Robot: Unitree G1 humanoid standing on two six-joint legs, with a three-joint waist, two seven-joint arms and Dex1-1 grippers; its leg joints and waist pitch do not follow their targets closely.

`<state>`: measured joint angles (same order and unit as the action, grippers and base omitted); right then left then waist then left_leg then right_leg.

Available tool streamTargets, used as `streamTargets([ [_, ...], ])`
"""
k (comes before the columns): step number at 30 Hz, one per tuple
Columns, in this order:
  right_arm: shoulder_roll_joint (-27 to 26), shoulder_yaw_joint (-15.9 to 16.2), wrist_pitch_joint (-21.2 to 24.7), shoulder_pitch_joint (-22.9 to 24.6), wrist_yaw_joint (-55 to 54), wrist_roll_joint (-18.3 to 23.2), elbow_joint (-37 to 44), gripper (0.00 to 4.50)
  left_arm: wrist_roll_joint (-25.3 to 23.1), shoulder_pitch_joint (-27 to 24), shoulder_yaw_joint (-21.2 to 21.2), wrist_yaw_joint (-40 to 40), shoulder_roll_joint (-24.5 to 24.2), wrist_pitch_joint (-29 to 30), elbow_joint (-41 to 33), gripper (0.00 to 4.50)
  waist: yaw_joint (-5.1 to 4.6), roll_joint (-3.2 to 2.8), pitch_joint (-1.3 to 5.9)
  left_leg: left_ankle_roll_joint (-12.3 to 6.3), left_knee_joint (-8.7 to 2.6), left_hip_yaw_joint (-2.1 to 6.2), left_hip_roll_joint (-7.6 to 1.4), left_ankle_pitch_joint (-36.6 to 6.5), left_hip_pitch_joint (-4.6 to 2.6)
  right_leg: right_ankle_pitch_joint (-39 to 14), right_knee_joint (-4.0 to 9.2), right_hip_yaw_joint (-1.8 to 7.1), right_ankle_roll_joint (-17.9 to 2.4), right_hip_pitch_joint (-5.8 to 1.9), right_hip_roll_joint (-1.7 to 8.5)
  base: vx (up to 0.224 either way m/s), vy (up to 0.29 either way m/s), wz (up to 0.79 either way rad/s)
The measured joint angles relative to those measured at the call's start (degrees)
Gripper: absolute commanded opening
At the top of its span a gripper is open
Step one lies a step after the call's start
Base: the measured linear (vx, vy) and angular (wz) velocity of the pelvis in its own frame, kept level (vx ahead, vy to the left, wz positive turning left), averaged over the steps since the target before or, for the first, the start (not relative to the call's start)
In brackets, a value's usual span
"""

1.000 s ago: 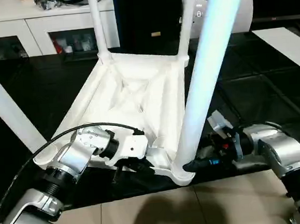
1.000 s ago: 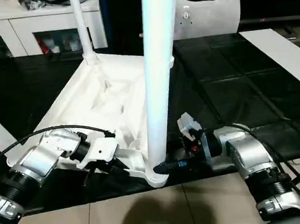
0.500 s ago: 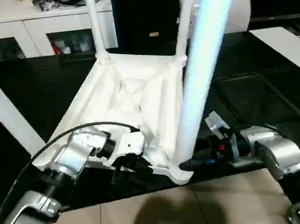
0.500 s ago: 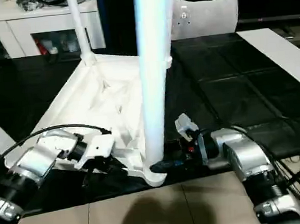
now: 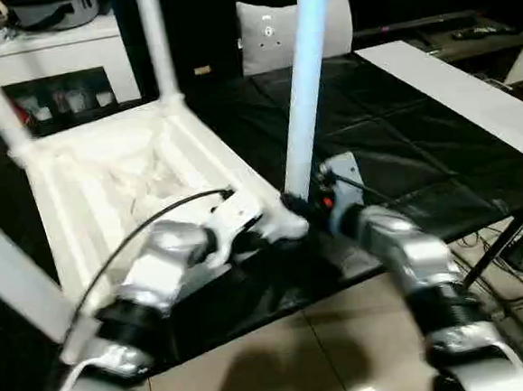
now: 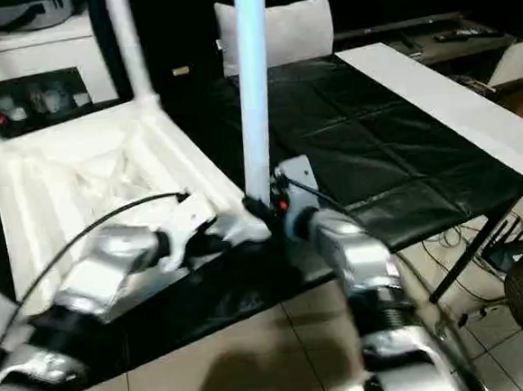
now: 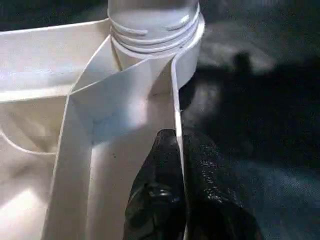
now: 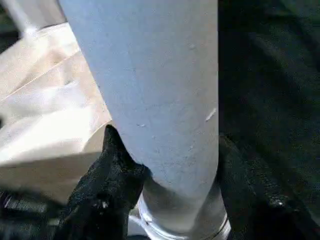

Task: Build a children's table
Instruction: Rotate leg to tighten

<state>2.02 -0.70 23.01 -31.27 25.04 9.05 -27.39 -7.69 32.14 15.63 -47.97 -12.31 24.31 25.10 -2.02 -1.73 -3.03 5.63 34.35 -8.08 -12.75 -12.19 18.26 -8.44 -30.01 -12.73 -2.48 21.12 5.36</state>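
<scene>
— Why is your left tool [image 7: 172, 200] pinched on the tabletop's rim [image 7: 176, 100]?
— To steady the upturned table on the worktop [image 5: 402, 139] while your right tool [image 8: 170, 200], beside it, clamps the leg [image 8: 150, 90] in its socket.

The white children's table [image 5: 125, 184] lay upside down on the black bench [image 5: 394, 149], legs upright in its corner sockets.

Upright legs [image 5: 305, 83] around open ribbed underside [image 5: 116, 184]
</scene>
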Motion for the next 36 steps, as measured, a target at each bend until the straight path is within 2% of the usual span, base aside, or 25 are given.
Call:
streamTargets([
  [2,-0.15,-0.02,-1.17,0.03,-0.58,-0.01,-0.28,2.76,-0.02,0.30,0.00,0.69,0.56,-0.03,0.27,0.00,-0.50,-0.26,-0.20,0.03,0.01,0.16,-0.12,-0.05,0.04,0.00,0.24,-0.59,0.00,-0.26,0.10,0.000,0.000,0.00],
  [5,1.04,-0.72,-3.40,0.68,0.38,-0.06,-0.94,2.95,0.10,0.40,1.05,-0.08,1.90,-1.04,0.01,0.00,-0.09,-0.65,-0.41,0.02,-0.12,0.32,-0.01,-0.06,0.34,0.06,0.24,-0.27,0.09,-0.18,0.19,0.000,0.000,0.00],
  [9,3.01,-1.18,-5.26,2.21,5.04,0.99,-0.13,3.38,0.72,0.25,2.26,-2.65,1.08,-2.73,-1.04,0.00,1.38,-0.63,-0.41,-0.18,-0.36,0.08,0.29,-0.21,0.78,0.15,-0.06,0.05,0.21,0.15,0.34,0.000,0.000,0.00],
  [13,7.83,0.24,-6.22,4.24,14.99,3.17,1.99,3.69,1.79,0.14,3.01,-7.01,-1.53,-5.78,-1.60,0.00,3.78,-0.51,-0.34,-0.48,-0.56,-0.15,0.99,-0.28,1.04,0.55,-1.35,1.64,0.20,1.10,0.36,0.000,0.000,0.00],
  [15,10.43,1.32,-6.35,4.67,20.14,4.12,2.52,3.89,2.29,0.13,3.41,-9.68,-3.36,-7.74,-1.63,0.00,4.68,-0.50,-0.33,-0.51,-0.70,-0.22,0.91,-0.27,1.23,0.38,-1.59,1.84,0.13,1.50,0.23,0.000,0.000,0.00],
  [16,12.41,1.75,-6.94,4.75,23.32,4.31,2.57,4.01,2.54,0.14,3.47,-11.53,-4.51,-9.24,-1.64,0.00,5.27,-0.38,-0.26,-0.51,-0.60,-0.25,0.92,-0.29,1.46,0.30,-2.20,2.30,-0.07,2.10,0.22,0.000,0.000,0.00],
  [19,15.02,2.54,-8.60,4.76,27.99,4.17,2.61,4.13,2.57,0.15,3.91,-14.30,-6.49,-11.87,-1.46,0.00,5.81,-0.30,-0.26,-0.54,-0.31,-0.47,0.94,-0.32,1.81,0.07,-3.01,2.68,-0.35,2.80,0.22,0.000,0.000,0.00],
  [21,16.32,3.57,-9.69,4.78,30.28,3.80,2.60,4.38,2.57,0.16,4.36,-15.74,-7.71,-13.42,-1.24,0.00,6.09,-0.30,-0.27,-0.53,-0.27,-0.66,0.89,-0.30,1.78,0.05,-3.08,2.70,-0.36,2.86,0.18,0.000,0.000,0.00],
  [25,21.22,6.40,-10.13,4.79,39.84,3.99,2.63,4.38,2.98,0.20,6.11,-21.15,-11.41,-19.67,-0.17,0.00,7.23,-0.25,-0.27,-0.47,-0.16,-0.75,0.83,-0.25,1.66,0.00,-3.08,2.81,-0.25,2.75,0.04,0.000,0.000,0.00],
  [31,23.10,9.21,-14.52,4.75,47.88,3.79,2.33,4.38,3.02,0.38,7.81,-26.84,-13.98,-24.57,-0.07,0.00,8.30,-0.05,-0.15,-0.41,-0.06,-0.75,0.90,-0.23,1.66,0.02,-3.08,3.05,-0.23,2.67,0.03,0.000,0.000,0.00],
  [34,23.73,10.17,-14.35,4.55,51.73,4.17,2.02,4.38,3.06,0.52,8.50,-29.24,-14.75,-26.47,-0.07,0.00,8.92,0.03,-0.11,-0.42,-0.07,-0.76,0.90,-0.24,1.68,0.01,-3.08,3.06,-0.22,2.67,0.03,0.000,0.000,0.00],
  [36,24.16,10.28,-13.49,4.49,53.85,4.78,1.98,4.04,3.15,0.63,8.92,-30.30,-15.10,-27.34,-0.06,0.00,9.29,0.05,-0.09,-0.42,-0.07,-0.76,0.90,-0.24,1.68,0.02,-3.09,3.08,-0.23,2.68,0.03,0.000,0.000,0.00],
])
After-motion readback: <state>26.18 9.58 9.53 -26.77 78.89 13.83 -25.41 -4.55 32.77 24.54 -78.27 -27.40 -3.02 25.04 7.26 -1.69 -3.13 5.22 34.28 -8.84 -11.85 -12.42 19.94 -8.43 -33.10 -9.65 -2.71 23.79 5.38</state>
